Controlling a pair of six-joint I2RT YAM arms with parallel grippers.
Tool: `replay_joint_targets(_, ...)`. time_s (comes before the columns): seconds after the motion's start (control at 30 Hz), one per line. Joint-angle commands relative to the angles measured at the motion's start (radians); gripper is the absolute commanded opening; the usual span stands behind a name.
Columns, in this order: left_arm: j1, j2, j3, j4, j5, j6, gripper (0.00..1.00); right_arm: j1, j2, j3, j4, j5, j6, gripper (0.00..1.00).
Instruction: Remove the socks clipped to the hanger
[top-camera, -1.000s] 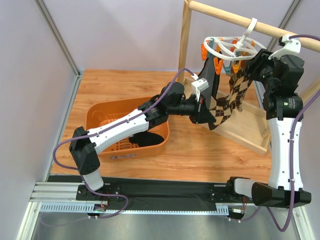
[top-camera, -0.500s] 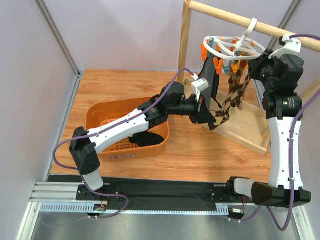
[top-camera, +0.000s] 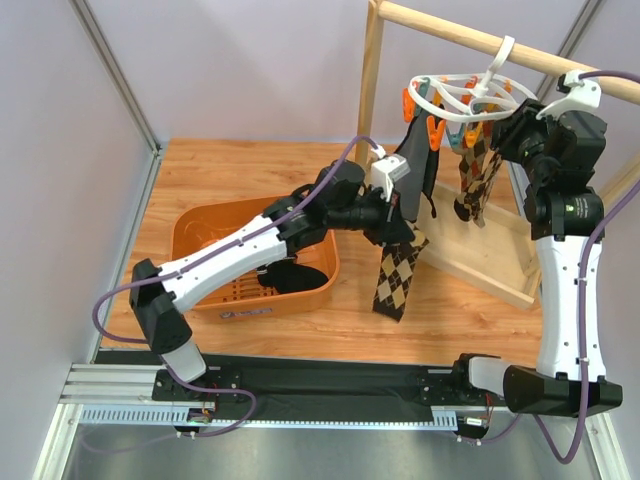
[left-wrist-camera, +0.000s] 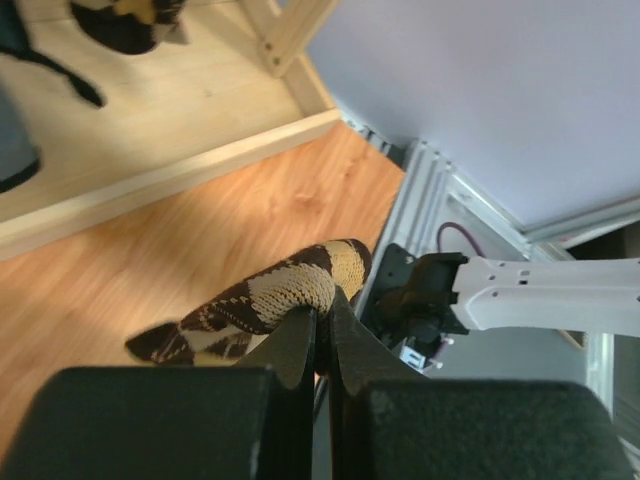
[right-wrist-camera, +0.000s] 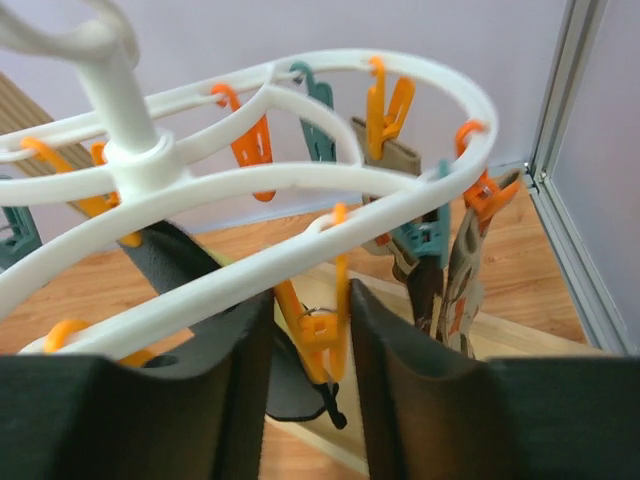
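Note:
My left gripper (top-camera: 403, 232) (left-wrist-camera: 325, 300) is shut on the top of a brown-and-tan argyle sock (top-camera: 395, 280) (left-wrist-camera: 270, 295), which hangs free below it over the wood floor. The white ring hanger (top-camera: 460, 95) (right-wrist-camera: 300, 180) hangs by its hook from the wooden rail. A black sock (top-camera: 418, 165) and more argyle socks (top-camera: 480, 175) (right-wrist-camera: 465, 270) stay clipped to it. My right gripper (top-camera: 503, 125) (right-wrist-camera: 312, 300) is up at the ring, jaws apart, with an empty orange clip (right-wrist-camera: 322, 330) between its fingers.
An orange basket (top-camera: 215, 215) with a dark sock (top-camera: 300, 275) in it sits at the left under my left arm. The wooden frame has an upright post (top-camera: 371, 80) and a flat base board (top-camera: 490, 255) beneath the hanger. Walls close in left and right.
The argyle sock was stretched between the hanger and my left gripper; it has come off its clip and hangs from the left gripper, which has drawn back a little. The right jaws narrowed, then widened.

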Motion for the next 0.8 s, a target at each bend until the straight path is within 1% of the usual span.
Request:
replay_joint_targets(0.0, 0.034, -0.147, 0.096, -0.205, -0.141, 0.085, 0.0, 0.001, -0.04, -0.038, 0.008, 0.003, 0.034, 0.39)
replay_joint_targets(0.03, 0.048, -0.168, 0.091, -0.23, -0.16, 0.084, 0.0, 0.001, -0.064, -0.055, 0.013, 0.006, 0.04, 0.46)
replay_joint_targets(0.1, 0.091, -0.235, 0.065, -0.282, -0.196, 0.093, 0.0, 0.001, -0.092, -0.116, 0.019, 0.015, 0.049, 0.52)
replay_joint_targets(0.13, 0.103, -0.257, 0.056, -0.346, -0.251, 0.102, 0.0, 0.001, -0.122, -0.138, 0.019, 0.016, 0.051, 0.57)
replay_joint_targets(0.2, 0.14, -0.32, 0.025, -0.442, -0.317, 0.129, 0.0, 0.002, -0.153, -0.203, 0.016, 0.027, 0.06, 0.6)
replay_joint_targets(0.23, 0.172, -0.342, -0.005, -0.467, -0.37, 0.137, 0.0, 0.001, -0.185, -0.227, 0.014, 0.03, 0.064, 0.64)
replay_joint_targets(0.33, 0.242, -0.435, -0.083, -0.529, -0.397, 0.136, 0.0, 0.001, -0.248, -0.336, 0.033, 0.038, 0.087, 0.68)
replay_joint_targets(0.4, 0.266, -0.498, -0.121, -0.562, -0.401, 0.136, 0.0, 0.001, -0.279, -0.383, 0.048, 0.038, 0.098, 0.69)
replay_joint_targets(0.43, 0.282, -0.515, -0.153, -0.572, -0.446, 0.134, 0.0, 0.001, -0.285, -0.423, 0.054, 0.068, 0.1, 0.69)
replay_joint_targets(0.53, 0.31, -0.55, -0.223, -0.599, -0.501, 0.13, 0.0, 0.001, -0.3, -0.492, 0.076, 0.092, 0.112, 0.7)
replay_joint_targets(0.57, 0.319, -0.55, -0.243, -0.603, -0.513, 0.127, 0.02, 0.001, -0.302, -0.511, 0.091, 0.102, 0.115, 0.7)
replay_joint_targets(0.6, 0.33, -0.541, -0.263, -0.607, -0.513, 0.122, 0.1, 0.001, -0.3, -0.53, 0.099, 0.105, 0.116, 0.7)
replay_joint_targets(0.63, 0.356, -0.532, -0.298, -0.607, -0.472, 0.123, 0.36, 0.001, -0.299, -0.56, 0.106, 0.11, 0.113, 0.71)
replay_joint_targets(0.67, 0.367, -0.523, -0.314, -0.607, -0.451, 0.12, 0.5, 0.001, -0.297, -0.58, 0.131, 0.112, 0.104, 0.71)
replay_joint_targets(0.73, 0.378, -0.504, -0.343, -0.596, -0.415, 0.108, 0.69, 0.001, -0.285, -0.609, 0.16, 0.118, 0.077, 0.73)
replay_joint_targets(0.77, 0.378, -0.5, -0.345, -0.592, -0.411, 0.107, 0.73, 0.001, -0.279, -0.641, 0.191, 0.134, 0.069, 0.73)
